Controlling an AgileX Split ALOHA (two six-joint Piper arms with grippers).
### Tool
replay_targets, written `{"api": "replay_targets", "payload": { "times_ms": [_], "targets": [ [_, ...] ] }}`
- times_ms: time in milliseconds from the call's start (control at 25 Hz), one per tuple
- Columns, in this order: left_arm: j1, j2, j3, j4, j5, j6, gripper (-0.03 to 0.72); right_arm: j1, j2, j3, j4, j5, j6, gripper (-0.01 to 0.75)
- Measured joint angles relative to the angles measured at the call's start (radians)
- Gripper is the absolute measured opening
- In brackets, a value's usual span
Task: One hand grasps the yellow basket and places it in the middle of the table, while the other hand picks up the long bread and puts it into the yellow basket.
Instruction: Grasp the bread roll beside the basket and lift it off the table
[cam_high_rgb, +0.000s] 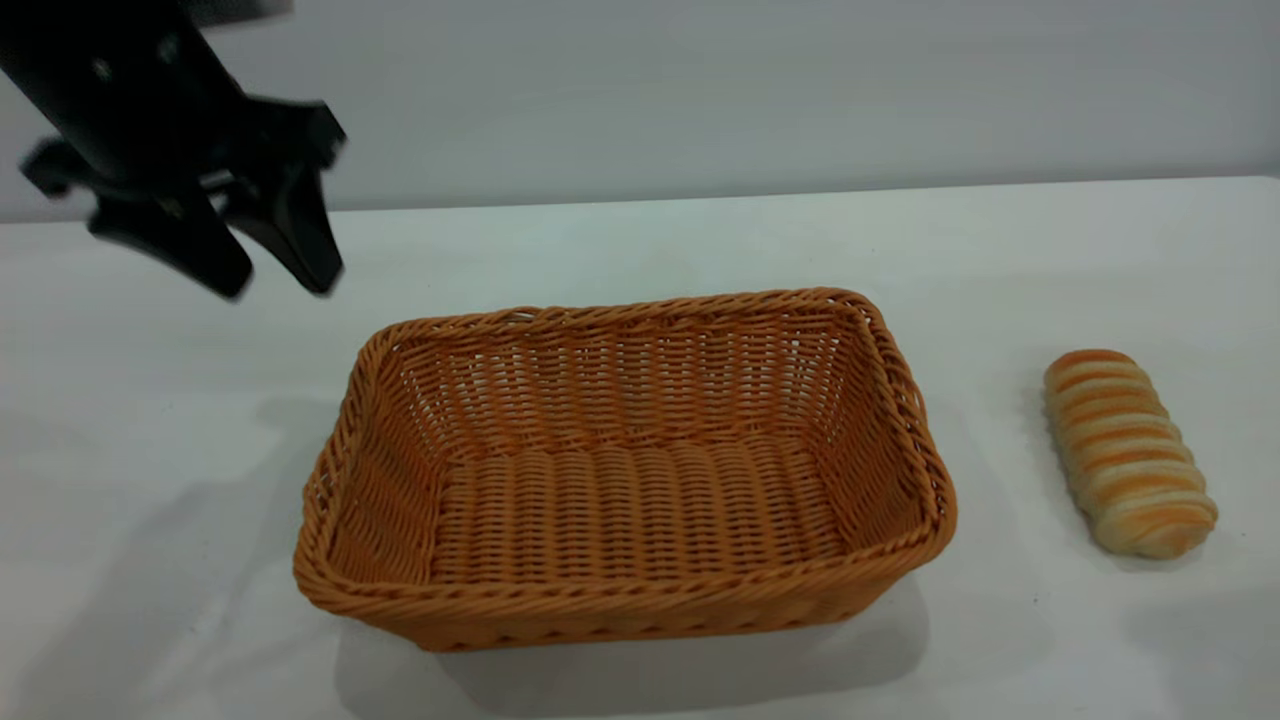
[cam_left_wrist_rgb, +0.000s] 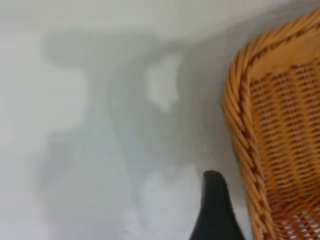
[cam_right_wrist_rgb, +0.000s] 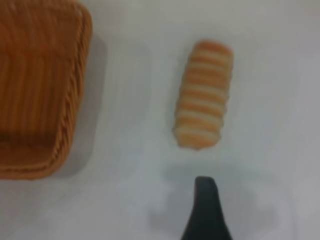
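Note:
The yellow basket (cam_high_rgb: 640, 500) is a large orange-tan wicker basket that stands empty in the middle of the table (cam_high_rgb: 640, 250). The long bread (cam_high_rgb: 1128, 452) lies on the table to the basket's right, apart from it. My left gripper (cam_high_rgb: 280, 282) hangs open and empty above the table, beyond the basket's far left corner. In the left wrist view one of its fingers (cam_left_wrist_rgb: 215, 210) shows beside the basket's braided rim (cam_left_wrist_rgb: 240, 125). My right gripper is out of the exterior view. In the right wrist view one of its fingers (cam_right_wrist_rgb: 206, 210) hovers over bare table just short of the bread (cam_right_wrist_rgb: 204, 95), and the basket's corner (cam_right_wrist_rgb: 45, 90) shows.
A plain grey wall (cam_high_rgb: 700, 90) runs behind the table's far edge. Bare tabletop lies between the basket and the bread, and to the basket's left.

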Motion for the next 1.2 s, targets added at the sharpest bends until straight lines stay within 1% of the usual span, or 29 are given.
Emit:
{"api": "replay_targets", "payload": {
  "times_ms": [120, 320, 760, 1200],
  "targets": [
    [0.0, -0.061, 0.0, 0.057, -0.008, 0.0, 0.569, 0.0, 0.131, -0.026, 0.003, -0.004, 0.031, 0.622],
    [0.0, -0.166, 0.0, 0.117, -0.013, 0.0, 0.569, 0.0, 0.339, -0.136, 0.035, 0.033, 0.043, 0.614],
    [0.0, -0.358, 0.0, 0.117, 0.01, -0.003, 0.569, 0.0, 0.674, -0.345, 0.046, 0.096, 0.025, 0.593],
    [0.0, -0.537, 0.001, 0.117, 0.052, -0.004, 0.569, -0.003, 0.972, -0.529, 0.046, 0.139, -0.028, 0.592]
  ]
}}
